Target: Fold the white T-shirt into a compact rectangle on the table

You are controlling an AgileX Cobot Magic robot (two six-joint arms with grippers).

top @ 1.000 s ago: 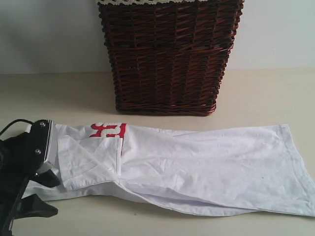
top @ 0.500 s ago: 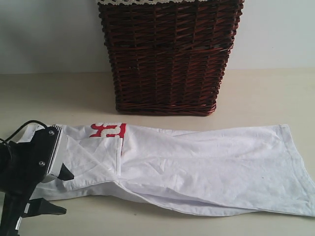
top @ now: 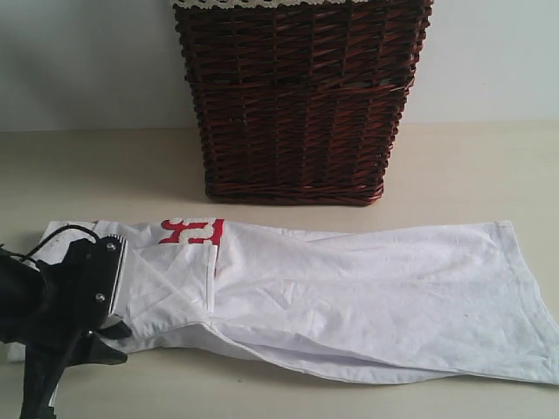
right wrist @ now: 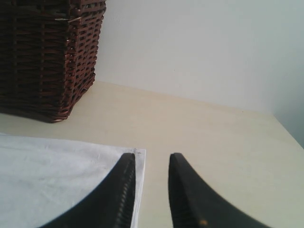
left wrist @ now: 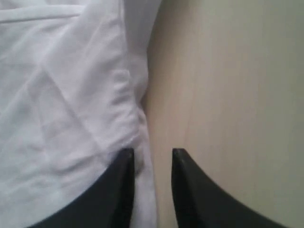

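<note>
Pale cream table [top: 79, 166] runs back to a plain whitish wall [top: 87, 61]. Dark brown wicker basket [top: 297, 105] stands at the rear centre, against the wall. White T-shirt [top: 349, 288] lies flat in front of the basket, stretched lengthwise across the table, with red lettering [top: 192, 230] near its left end. Left gripper [left wrist: 153, 156] sits low at that end, fingers slightly apart astride the shirt's edge. Right gripper [right wrist: 152, 159] is held up, pointing nearly level, fingers slightly apart, holding nothing.
</note>
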